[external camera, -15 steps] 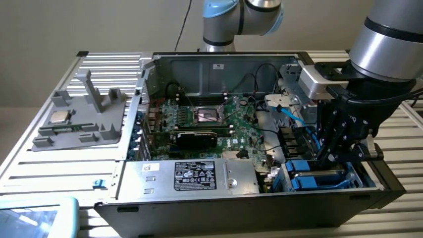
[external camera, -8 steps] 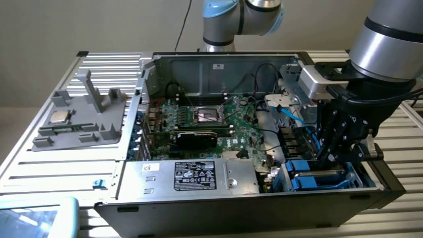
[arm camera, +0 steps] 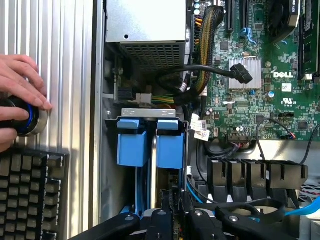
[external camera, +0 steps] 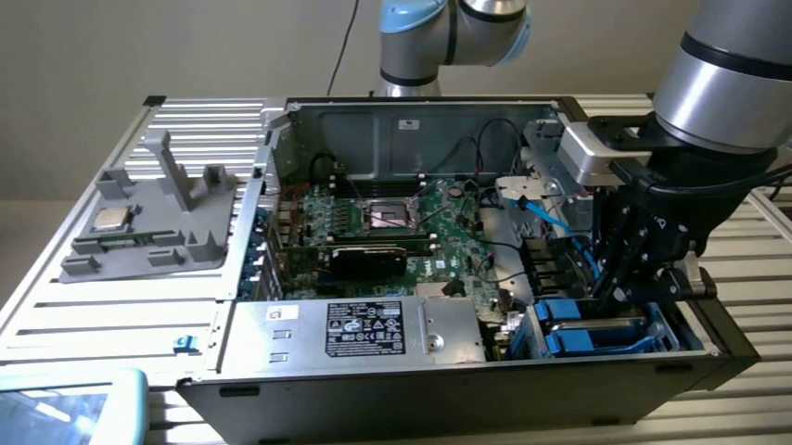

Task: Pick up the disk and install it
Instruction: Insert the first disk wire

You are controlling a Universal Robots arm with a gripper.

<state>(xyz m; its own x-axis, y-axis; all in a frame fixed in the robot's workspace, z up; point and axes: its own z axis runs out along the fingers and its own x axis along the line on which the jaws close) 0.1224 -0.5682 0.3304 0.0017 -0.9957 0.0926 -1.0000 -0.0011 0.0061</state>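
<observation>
The open computer case (external camera: 409, 120) is lying on the worktop (external camera: 74, 306), holding a motherboard (external camera: 396, 222), a grey power supply (external camera: 359, 329) and, toward the exterior view's lower right, a drive cage (arm camera: 150, 114). The disk (arm camera: 170, 147) is sitting on edge in that cage, its long axis running toward the hand (external camera: 625, 292), which is hanging just over it. I cannot tell whether the hand is gripping it.

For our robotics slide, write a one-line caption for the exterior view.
Black gripper reaching into a corner bay of the open computer case, by bright blue plastic frames.
</observation>
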